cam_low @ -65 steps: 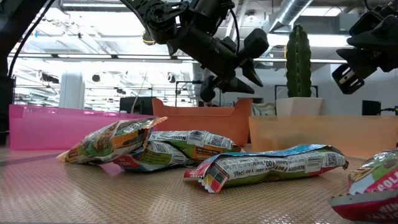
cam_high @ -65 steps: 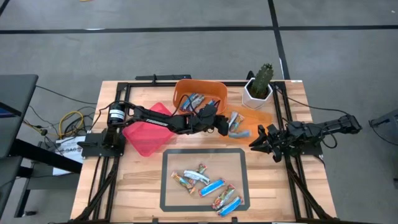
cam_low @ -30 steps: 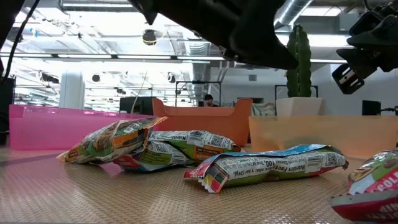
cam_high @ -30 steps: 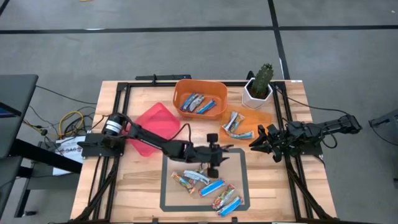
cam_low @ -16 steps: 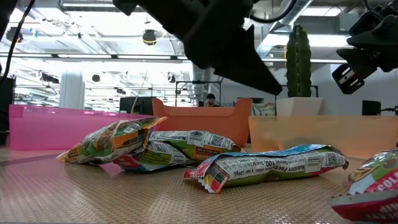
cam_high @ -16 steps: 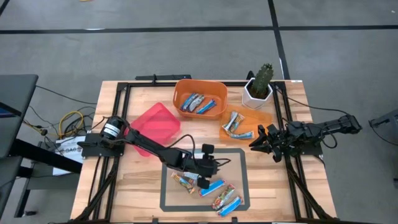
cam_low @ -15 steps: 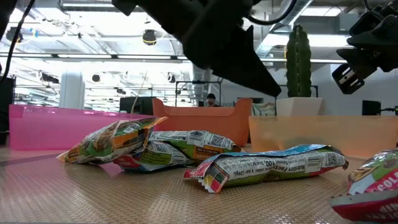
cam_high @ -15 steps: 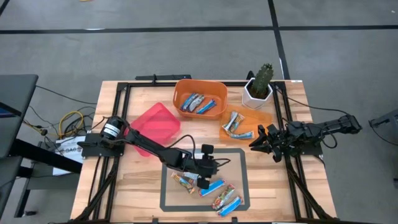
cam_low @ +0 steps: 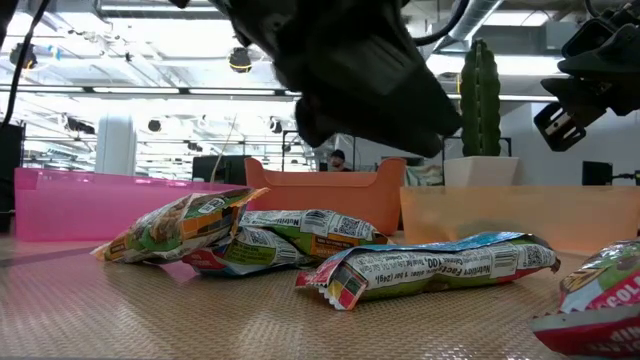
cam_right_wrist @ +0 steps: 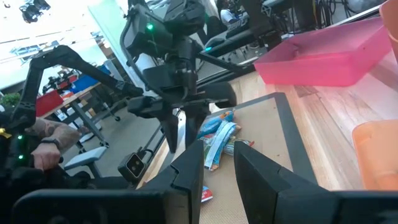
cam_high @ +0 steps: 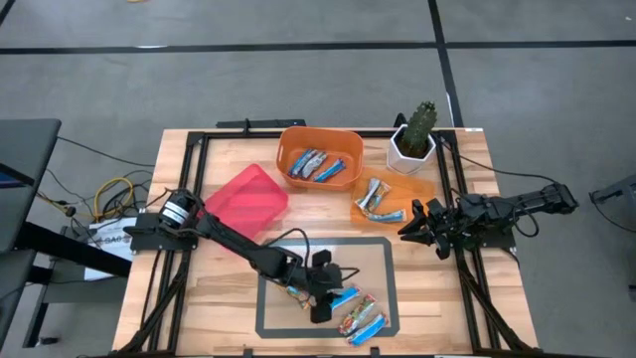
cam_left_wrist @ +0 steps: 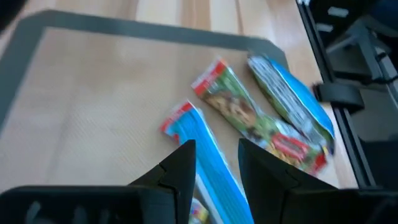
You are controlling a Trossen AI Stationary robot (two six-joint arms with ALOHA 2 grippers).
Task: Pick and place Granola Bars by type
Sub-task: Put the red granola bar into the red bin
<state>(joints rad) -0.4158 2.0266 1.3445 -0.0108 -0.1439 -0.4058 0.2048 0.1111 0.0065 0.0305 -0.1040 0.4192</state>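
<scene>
Several Granola Bars lie loose on the grey-edged mat [cam_high: 262, 298] near the table's front: a blue one [cam_high: 344, 296], a multicoloured one [cam_high: 294, 290] and a few more [cam_high: 362, 320]. My left gripper [cam_high: 321, 303] hovers open just above them, touching none. In the left wrist view a blue bar [cam_left_wrist: 208, 158] shows between and beyond its fingers [cam_left_wrist: 217, 165], with a multicoloured bar [cam_left_wrist: 249, 121] and a blue-silver bar [cam_left_wrist: 289, 99] farther off. More bars lie in the orange bin [cam_high: 320, 149] and on the orange tray [cam_high: 422, 189]. My right gripper [cam_high: 411, 227] waits open at the table's right.
A pink bin [cam_high: 243, 204] stands left of the orange bin. A potted cactus [cam_high: 415, 134] is at the far right corner. Black frame rails [cam_high: 199, 179] run along both table sides. In the low view the bars [cam_low: 300, 232] lie in a loose heap before the bins.
My left gripper has gone from the orange tray's left edge toward the table's near edge and a little left, sinking slightly and rolling about its own line. It now stands over the bars on the mat. The bars have not moved.
</scene>
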